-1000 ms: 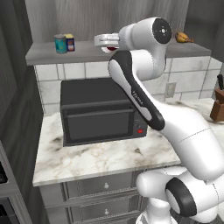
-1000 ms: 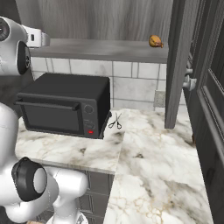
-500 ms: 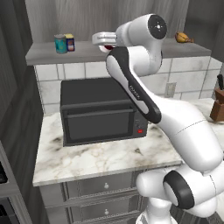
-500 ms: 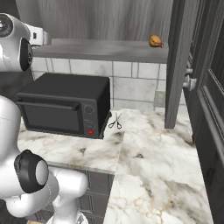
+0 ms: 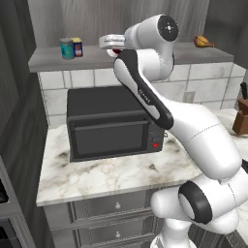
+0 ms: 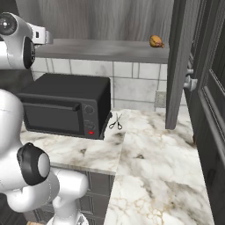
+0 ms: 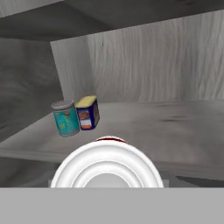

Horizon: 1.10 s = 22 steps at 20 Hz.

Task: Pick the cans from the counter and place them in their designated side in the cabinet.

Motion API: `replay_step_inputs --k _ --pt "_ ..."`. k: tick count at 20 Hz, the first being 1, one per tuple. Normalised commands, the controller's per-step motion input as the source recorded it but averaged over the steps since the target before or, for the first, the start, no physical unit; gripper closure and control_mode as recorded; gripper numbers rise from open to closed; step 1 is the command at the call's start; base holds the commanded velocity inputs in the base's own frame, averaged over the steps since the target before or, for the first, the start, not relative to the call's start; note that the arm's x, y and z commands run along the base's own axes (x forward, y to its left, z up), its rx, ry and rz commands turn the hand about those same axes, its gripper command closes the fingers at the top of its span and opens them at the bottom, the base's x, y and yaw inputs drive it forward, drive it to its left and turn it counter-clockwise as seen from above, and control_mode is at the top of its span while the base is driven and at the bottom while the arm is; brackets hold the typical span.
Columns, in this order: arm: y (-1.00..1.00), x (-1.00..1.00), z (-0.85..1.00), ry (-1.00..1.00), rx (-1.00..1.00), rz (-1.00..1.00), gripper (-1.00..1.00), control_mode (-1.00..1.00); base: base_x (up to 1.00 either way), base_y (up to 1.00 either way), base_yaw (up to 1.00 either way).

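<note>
My gripper (image 5: 107, 43) is up at the cabinet shelf (image 5: 48, 59), shut on the red can (image 5: 115, 50), which hangs just above the board. In the hand view the red can (image 7: 109, 139) and its white end sit close in front and hide the fingertips. The can with the yellow top and dark blue body (image 5: 77, 47) stands on the left end of the shelf, touching or nearly touching a teal can (image 5: 67, 48). Ahead and to the left in the hand view are that yellow-topped can (image 7: 88, 113) and the teal can (image 7: 65, 118). The marble counter (image 5: 97, 174) lies below.
A black microwave (image 5: 111, 123) stands on the counter under the shelf. A brown-orange food item (image 5: 203, 42) lies at the shelf's right end. Scissors (image 6: 115, 122) lie beside the microwave. An open cabinet door (image 6: 180, 66) hangs to the right. A knife block (image 5: 240, 118) stands at the far right.
The arm has carried the red can a little to the left along the shelf, closer to the two standing cans. Everything else is unchanged.
</note>
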Motion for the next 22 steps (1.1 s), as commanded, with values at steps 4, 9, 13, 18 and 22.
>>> replay_step_inputs --k 4,9,13,18,22 --pt "0.05 0.21 -0.04 0.01 0.00 0.00 1.00 -1.00 0.00 0.00 0.00" --pt "0.06 0.16 -0.01 0.01 -0.02 0.00 1.00 -1.00 0.00 0.00 0.00" --pt "0.07 0.11 0.00 0.00 -0.02 0.00 1.00 -1.00 0.00 0.00 0.00" --pt "0.04 0.11 0.00 0.02 -0.01 0.00 1.00 -1.00 0.00 0.00 0.00" --pt "0.05 0.14 -0.02 0.04 -0.01 0.00 1.00 -1.00 0.00 0.00 0.00"
